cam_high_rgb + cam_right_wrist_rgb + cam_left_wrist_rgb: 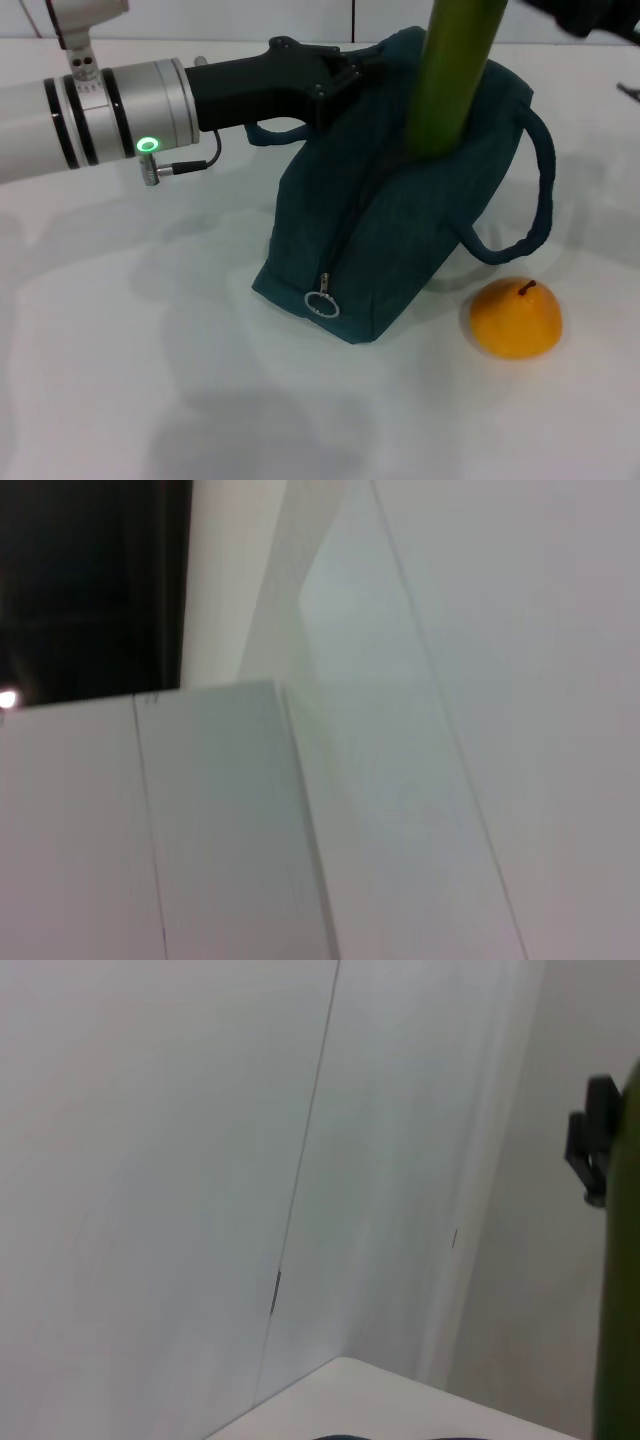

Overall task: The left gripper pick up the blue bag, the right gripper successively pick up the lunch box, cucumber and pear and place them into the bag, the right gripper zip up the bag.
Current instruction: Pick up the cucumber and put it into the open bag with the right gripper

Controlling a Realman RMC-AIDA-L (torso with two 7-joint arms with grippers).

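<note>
The blue bag point(400, 230) stands on the white table with its zipper pull point(322, 303) at the near end. My left gripper point(340, 72) reaches in from the left and is shut on the bag's top edge. A long green cucumber point(455, 70) stands almost upright with its lower end in the bag's top opening. My right gripper point(603, 1148) is shut on the cucumber point(620, 1290) high up; only its dark body point(590, 18) shows in the head view. The orange-yellow pear point(516, 318) lies on the table right of the bag. The lunch box is hidden.
The bag's strap point(535, 190) loops out to the right, just above the pear. White table point(150, 380) stretches in front and to the left. The right wrist view shows only walls and ceiling.
</note>
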